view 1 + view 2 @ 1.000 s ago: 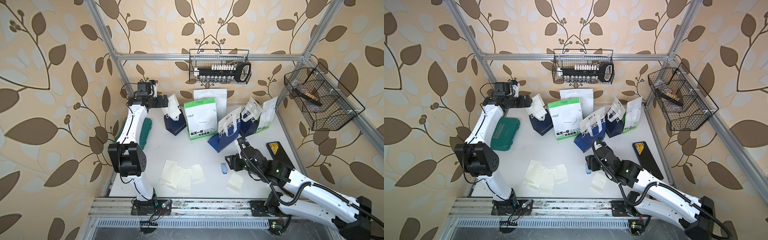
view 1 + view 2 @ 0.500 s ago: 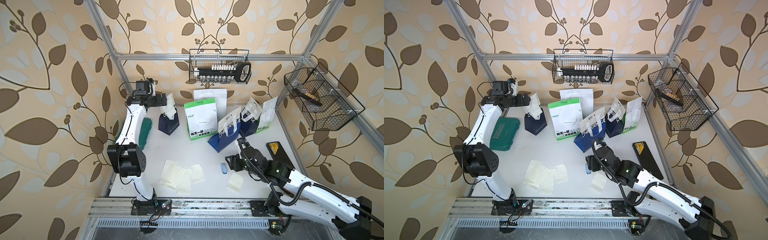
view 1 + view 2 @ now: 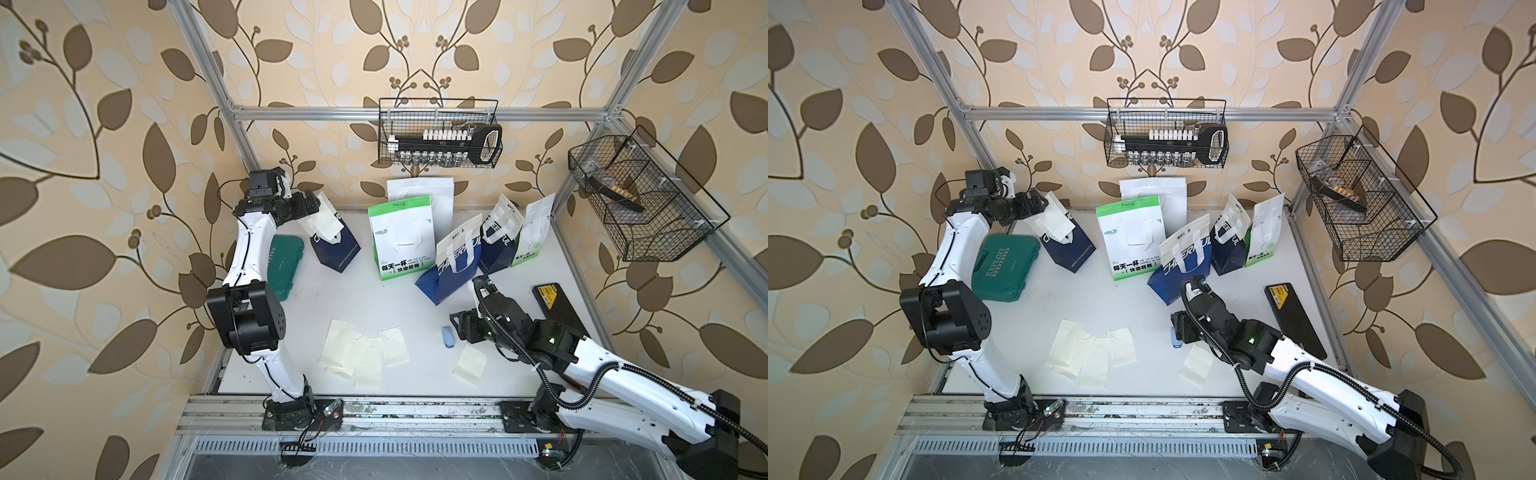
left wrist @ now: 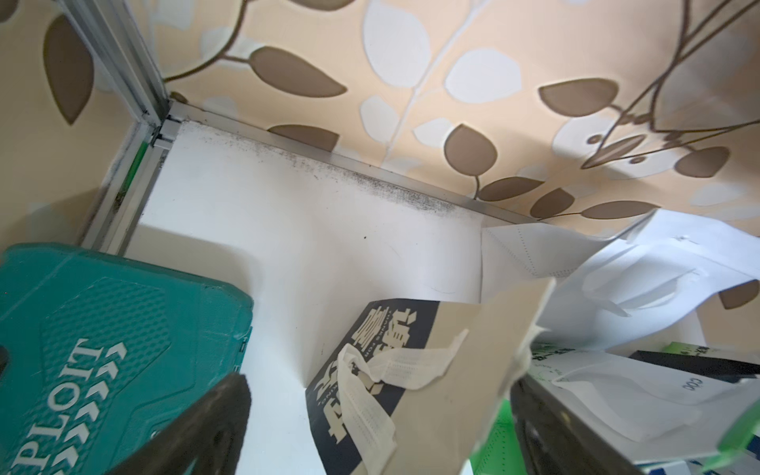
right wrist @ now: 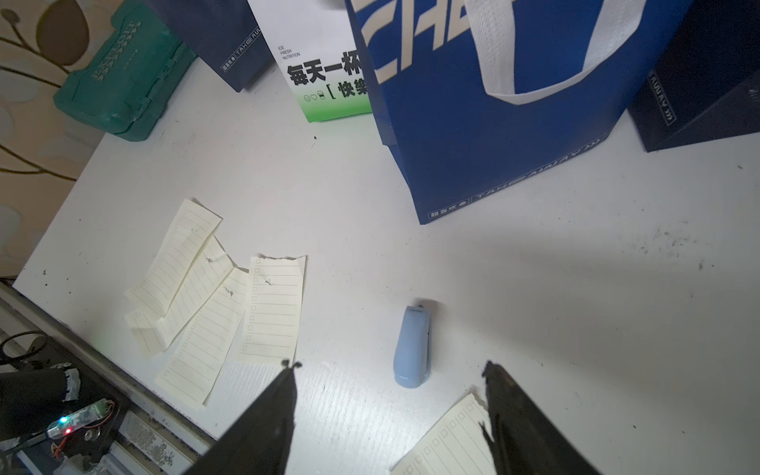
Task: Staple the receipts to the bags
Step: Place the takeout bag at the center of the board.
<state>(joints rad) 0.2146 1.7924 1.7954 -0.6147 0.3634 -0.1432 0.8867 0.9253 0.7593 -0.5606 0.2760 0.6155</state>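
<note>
Evidently nothing is stapled yet: receipts [image 3: 361, 353] lie loose at 6 o'clock on the desk [image 3: 374, 303], bags [image 3: 401, 241] line 12 o'clock, left tool [image 3: 313, 204] gapes around the top of a navy bag [image 3: 334, 243], right tool [image 3: 459, 328] waits wide and empty beside the stapler [image 3: 448, 336].

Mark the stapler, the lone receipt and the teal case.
stapler [image 5: 412, 347], right wrist view, middle of its top.
lone receipt [image 3: 470, 364], in a top view, sheet centre.
teal case [image 3: 1004, 268], in a top view, lid centre.

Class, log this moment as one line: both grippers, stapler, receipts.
left gripper: open, at navy bag top | right gripper: open, by stapler | receipts: loose on table
</note>
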